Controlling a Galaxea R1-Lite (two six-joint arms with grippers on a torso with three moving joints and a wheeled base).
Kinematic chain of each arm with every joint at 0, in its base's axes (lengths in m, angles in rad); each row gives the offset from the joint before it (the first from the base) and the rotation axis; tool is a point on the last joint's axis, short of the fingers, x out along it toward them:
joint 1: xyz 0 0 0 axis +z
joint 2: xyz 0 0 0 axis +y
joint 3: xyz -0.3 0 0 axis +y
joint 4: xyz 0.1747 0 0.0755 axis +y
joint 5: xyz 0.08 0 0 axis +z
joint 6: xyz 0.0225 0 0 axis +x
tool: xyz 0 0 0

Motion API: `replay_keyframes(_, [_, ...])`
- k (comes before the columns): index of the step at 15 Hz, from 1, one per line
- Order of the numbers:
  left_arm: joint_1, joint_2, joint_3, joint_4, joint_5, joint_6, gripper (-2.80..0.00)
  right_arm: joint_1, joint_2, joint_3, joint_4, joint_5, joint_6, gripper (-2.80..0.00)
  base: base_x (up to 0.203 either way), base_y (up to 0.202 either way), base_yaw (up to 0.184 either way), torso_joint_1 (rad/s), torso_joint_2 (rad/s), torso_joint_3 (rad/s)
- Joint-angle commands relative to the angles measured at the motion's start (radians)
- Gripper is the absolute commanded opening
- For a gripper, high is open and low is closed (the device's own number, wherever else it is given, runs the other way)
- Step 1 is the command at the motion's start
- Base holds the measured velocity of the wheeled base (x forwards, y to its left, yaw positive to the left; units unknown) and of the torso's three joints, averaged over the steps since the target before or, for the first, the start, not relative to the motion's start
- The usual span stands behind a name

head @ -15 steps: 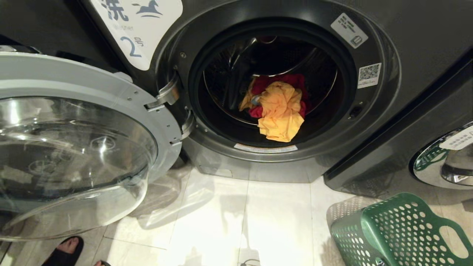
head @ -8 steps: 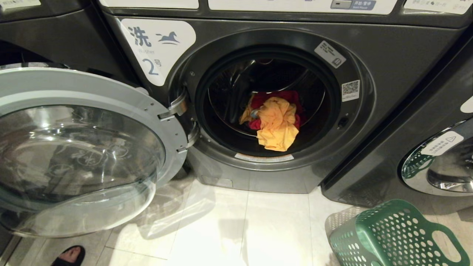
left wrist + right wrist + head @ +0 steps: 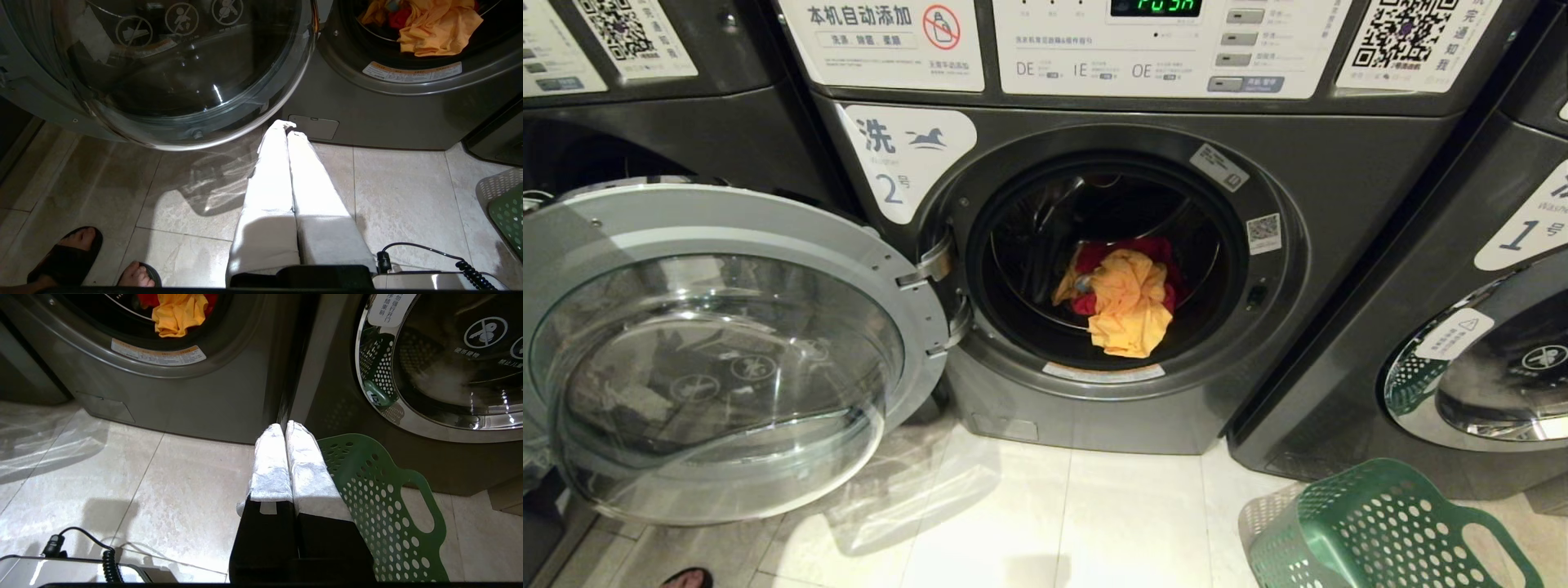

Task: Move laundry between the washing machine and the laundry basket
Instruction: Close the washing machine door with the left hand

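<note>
Meanwhile, both sets of fingers were clenched and empty: the left gripper (image 3: pixel 286 127) hung above the floor (image 3: pixel 392 192) below the open door (image 3: pixel 727 351), the right gripper (image 3: pixel 284 429) just beside the laundry basket (image 3: pixel 380 506). Over the last second the head view rose, revealing the control panel (image 3: pixel 1168 49). The washing machine (image 3: pixel 1111 269) held yellow and red laundry (image 3: pixel 1125 302); unloading had not begun.

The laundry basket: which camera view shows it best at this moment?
The right wrist view: the laundry basket shows its perforated green wall, rim and a slot handle, just beyond the shut right claw. The head view catches only its upper part at the bottom right corner. The left wrist view shows a sliver at the edge.
</note>
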Motion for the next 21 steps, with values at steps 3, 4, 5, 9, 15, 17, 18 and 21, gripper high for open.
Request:
replay_keyframes(3, [0.000,0.002,0.000,-0.001,0.000,0.002,-2.80,0.000,0.002,0.000,-0.001,0.000,-0.002,-2.80,0.000,0.000,0.000,0.005,0.00,0.207])
replay_keyframes(4, [0.000,0.001,0.000,-0.001,0.000,0.002,-2.80,0.000,0.002,0.001,-0.001,0.000,0.000,-2.80,0.000,0.000,0.000,0.002,0.01,0.210])
replay_keyframes(5, [0.000,0.002,0.000,-0.001,0.000,0.002,-2.80,0.000,0.002,0.000,-0.001,0.000,0.000,-2.80,0.000,0.000,0.000,0.000,0.00,0.201])
replay_keyframes(9, [0.000,0.000,0.000,-0.001,0.000,0.002,-2.80,-0.001,0.002,0.000,-0.001,0.000,-0.002,-2.80,0.000,0.000,0.000,0.001,0.00,0.202])
replay_keyframes(15, [0.000,0.000,0.000,-0.001,0.000,0.002,-2.80,0.000,0.002,0.001,-0.001,0.000,-0.001,-2.80,0.000,0.000,0.000,0.004,0.00,0.199])
replay_keyframes(17, [0.000,0.002,0.000,-0.001,0.000,0.000,-2.80,0.000,0.002,0.000,-0.001,0.000,-0.002,-2.80,0.000,0.000,0.000,0.004,0.00,0.202])
replay_keyframes(18, [0.000,0.002,0.000,-0.001,0.000,0.000,-2.80,0.000,0.002,0.000,-0.001,0.000,-0.002,-2.80,0.000,0.000,0.000,-0.001,0.00,0.178])
replay_keyframes(21, [0.000,0.001,0.000,-0.001,0.000,-0.002,-2.80,0.000,0.002,0.001,-0.001,0.000,-0.002,-2.80,0.000,0.000,0.000,0.001,0.00,0.070])
